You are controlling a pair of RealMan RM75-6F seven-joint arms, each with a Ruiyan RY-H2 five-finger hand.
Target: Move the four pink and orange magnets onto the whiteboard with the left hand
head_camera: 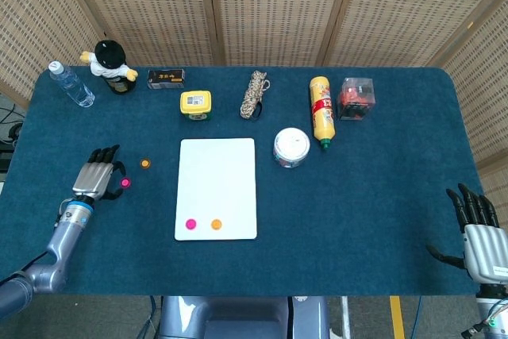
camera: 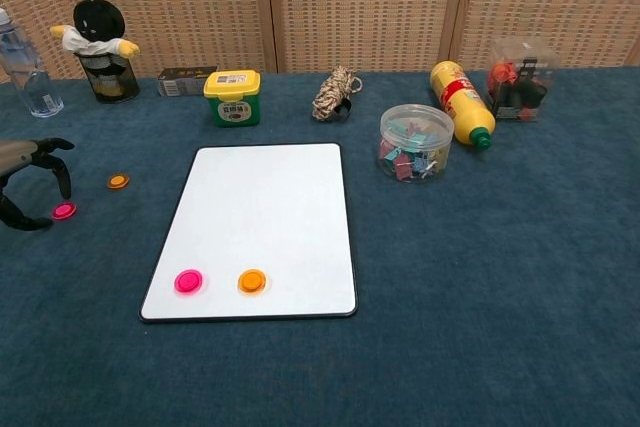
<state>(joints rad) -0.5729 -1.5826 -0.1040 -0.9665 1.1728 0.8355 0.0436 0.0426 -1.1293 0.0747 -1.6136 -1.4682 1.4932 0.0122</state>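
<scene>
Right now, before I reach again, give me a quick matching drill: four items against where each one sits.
1. pink magnet
2. orange magnet
3. water bottle
4. right hand

A. far left corner of the table
B. on the whiteboard
C. on the cloth beside the left hand
D. table's near right edge

Pairs: 1-C, 2-B, 3-A, 4-D

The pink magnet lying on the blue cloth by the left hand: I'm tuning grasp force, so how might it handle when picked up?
The small flat pink round magnet is a low disc, so it probably offers little edge to pinch against the blue tablecloth. It looks light and rigid, likely to slide when nudged. The left hand rests beside it with fingers apart.
</scene>
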